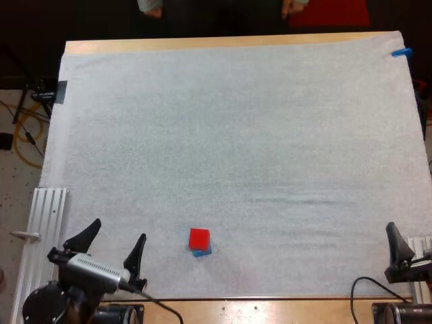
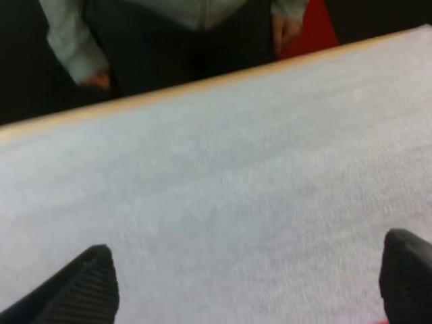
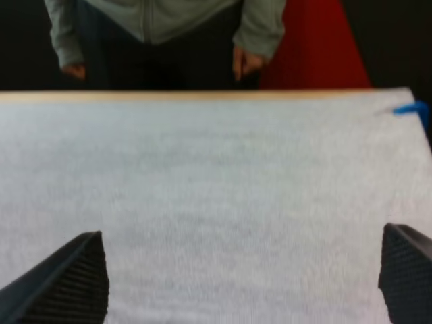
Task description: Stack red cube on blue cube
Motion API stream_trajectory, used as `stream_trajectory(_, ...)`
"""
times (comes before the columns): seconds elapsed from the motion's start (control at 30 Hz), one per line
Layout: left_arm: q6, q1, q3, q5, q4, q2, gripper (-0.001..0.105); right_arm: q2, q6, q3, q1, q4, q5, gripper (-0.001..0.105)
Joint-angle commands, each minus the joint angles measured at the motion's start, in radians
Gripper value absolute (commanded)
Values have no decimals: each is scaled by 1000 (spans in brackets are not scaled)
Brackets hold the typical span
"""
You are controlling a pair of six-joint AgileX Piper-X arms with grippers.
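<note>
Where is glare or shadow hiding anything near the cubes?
High view: even light, no glare on the mat; the red cube atop the blue cube casts hardly any shadow. Left and right wrist views: mat evenly lit, dark beyond the table.

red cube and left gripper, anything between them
Bare white mat only, seen in the high view, between the red cube and the open left gripper.
</note>
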State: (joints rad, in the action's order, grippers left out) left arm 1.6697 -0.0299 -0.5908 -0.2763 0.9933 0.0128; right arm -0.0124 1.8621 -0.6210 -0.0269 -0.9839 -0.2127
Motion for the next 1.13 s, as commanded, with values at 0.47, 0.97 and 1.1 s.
stream_trajectory(0.47, 37, -1, 92, -6, -9, 134, 76, -39, -3, 115, 0, -7, -9, 79)
stream_trajectory(0.97, 32, -1, 95, -6, -12, 134, 76, -39, -3, 115, 0, -7, -9, 79)
stream_trajectory(1.1, 32, -1, 95, -6, -12, 134, 76, -39, -3, 115, 0, -7, -9, 79)
